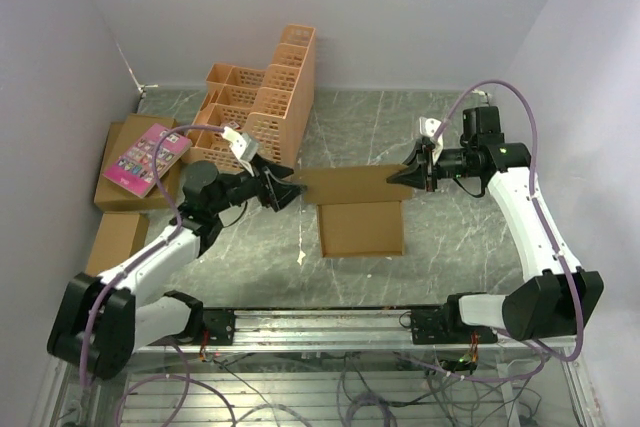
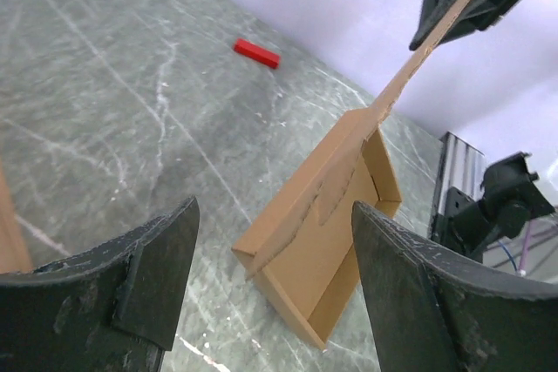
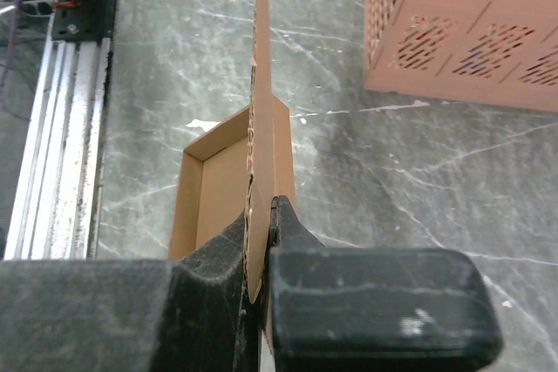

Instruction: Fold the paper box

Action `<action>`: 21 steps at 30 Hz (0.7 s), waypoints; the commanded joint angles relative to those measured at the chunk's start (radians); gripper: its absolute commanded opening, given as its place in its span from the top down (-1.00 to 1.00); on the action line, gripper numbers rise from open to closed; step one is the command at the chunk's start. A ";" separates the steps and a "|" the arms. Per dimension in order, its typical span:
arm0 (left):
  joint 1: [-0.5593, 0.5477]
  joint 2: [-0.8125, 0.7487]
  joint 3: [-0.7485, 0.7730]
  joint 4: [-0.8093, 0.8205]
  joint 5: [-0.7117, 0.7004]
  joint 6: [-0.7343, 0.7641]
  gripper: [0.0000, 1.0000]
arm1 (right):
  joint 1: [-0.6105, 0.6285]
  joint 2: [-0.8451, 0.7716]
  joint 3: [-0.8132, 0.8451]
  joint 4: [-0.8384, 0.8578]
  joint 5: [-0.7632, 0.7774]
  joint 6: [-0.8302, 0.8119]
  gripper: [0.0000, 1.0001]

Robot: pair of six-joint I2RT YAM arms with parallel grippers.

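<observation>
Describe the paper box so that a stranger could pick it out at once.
Start at the grey marbled table; between the two arms lies the paper box, a shallow open tray of plain brown cardboard. Unlike the closed cartons at the left edge, its long flap stands raised, pinched by the right gripper.

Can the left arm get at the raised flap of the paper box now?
Probably yes. The left arm's fingers stand open on either side of the left end of the paper box flap, with nothing between. The right arm's fingers pinch the other end and hold it upright.
</observation>
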 commanded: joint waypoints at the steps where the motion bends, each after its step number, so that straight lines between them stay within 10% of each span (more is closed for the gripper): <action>1: -0.005 0.067 -0.028 0.381 0.157 -0.042 -0.60 | -0.001 0.013 0.038 -0.133 -0.047 -0.075 1.00; 6: -0.094 0.104 0.006 0.296 0.125 0.076 -0.40 | 0.005 0.020 0.039 -0.120 -0.060 -0.054 1.00; 18: -0.124 0.059 0.038 0.145 0.099 0.195 0.86 | 0.007 -0.001 -0.001 -0.059 -0.056 0.005 1.00; 21: -0.125 0.026 0.041 0.098 0.076 0.220 0.86 | 0.006 -0.031 -0.040 0.022 -0.043 0.072 0.61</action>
